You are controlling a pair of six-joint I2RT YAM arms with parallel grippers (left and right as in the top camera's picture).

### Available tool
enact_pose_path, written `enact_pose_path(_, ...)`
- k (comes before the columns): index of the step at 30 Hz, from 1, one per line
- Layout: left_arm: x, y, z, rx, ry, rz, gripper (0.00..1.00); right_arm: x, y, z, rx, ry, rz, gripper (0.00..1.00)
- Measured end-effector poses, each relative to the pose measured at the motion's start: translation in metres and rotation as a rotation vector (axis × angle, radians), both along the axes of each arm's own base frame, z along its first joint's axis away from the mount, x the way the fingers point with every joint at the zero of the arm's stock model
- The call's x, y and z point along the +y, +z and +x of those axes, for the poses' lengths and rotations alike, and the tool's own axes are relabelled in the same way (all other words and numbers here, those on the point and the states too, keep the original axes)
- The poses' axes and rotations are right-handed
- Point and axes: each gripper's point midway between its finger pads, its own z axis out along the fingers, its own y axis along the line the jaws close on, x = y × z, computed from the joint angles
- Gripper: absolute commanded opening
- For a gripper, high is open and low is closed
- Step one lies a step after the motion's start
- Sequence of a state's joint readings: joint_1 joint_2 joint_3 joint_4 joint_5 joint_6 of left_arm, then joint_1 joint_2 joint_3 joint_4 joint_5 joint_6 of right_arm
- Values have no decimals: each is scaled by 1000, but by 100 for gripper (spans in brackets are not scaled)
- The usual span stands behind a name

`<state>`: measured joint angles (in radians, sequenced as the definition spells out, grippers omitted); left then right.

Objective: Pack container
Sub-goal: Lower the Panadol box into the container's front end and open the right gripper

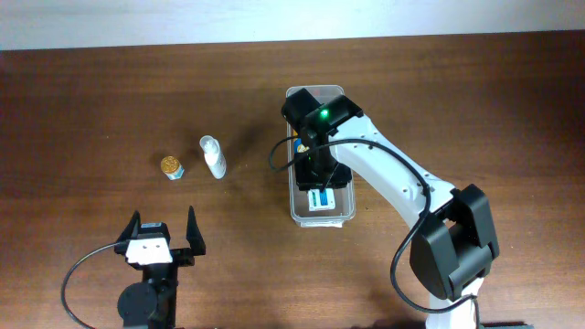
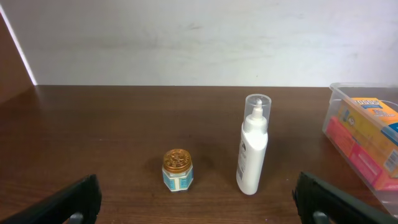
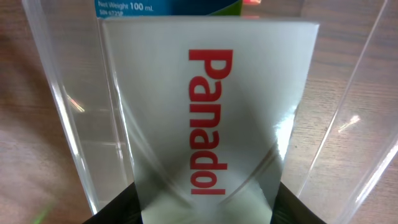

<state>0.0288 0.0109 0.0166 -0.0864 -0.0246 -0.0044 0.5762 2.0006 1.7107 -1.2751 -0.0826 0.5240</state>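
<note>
The clear plastic container (image 1: pixel 311 90) lies lengthwise at the table's middle, and its wall (image 3: pixel 62 112) shows in the right wrist view. My right gripper (image 1: pixel 324 178) reaches down into it, shut on a white Panadol box (image 3: pixel 208 106) with red lettering. Its black fingers (image 3: pixel 118 208) press the box's two sides. Beyond the Panadol box in the container lies a box with a blue label (image 1: pixel 322 200). My left gripper (image 1: pixel 164 233) hovers open and empty near the front left, its fingers (image 2: pixel 74 199) wide apart.
A small jar with a gold lid (image 1: pixel 171 166) (image 2: pixel 178 169) and a white bottle with a clear cap (image 1: pixel 213 156) (image 2: pixel 253 146) are on the table left of the container. Orange and pink boxes (image 2: pixel 367 134) show through the container's side.
</note>
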Motion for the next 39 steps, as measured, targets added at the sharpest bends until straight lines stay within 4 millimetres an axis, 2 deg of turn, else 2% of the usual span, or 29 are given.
enact_pose_path(4, 0, 0, 0, 0, 0, 0, 99, -1, -2, 3, -13, 0, -6, 47)
enact_pose_path(11, 0, 0, 0, 0, 0, 0, 99, -6, -8, -4, 13, 0, -26, 47)
enact_pose_path(27, 0, 0, 0, 0, 0, 0, 99, -6, -9, -5, 16, 0, -27, 47)
enact_pose_path(39, 0, 0, 0, 0, 0, 0, 99, -10, -23, -11, 35, -4, -39, 48)
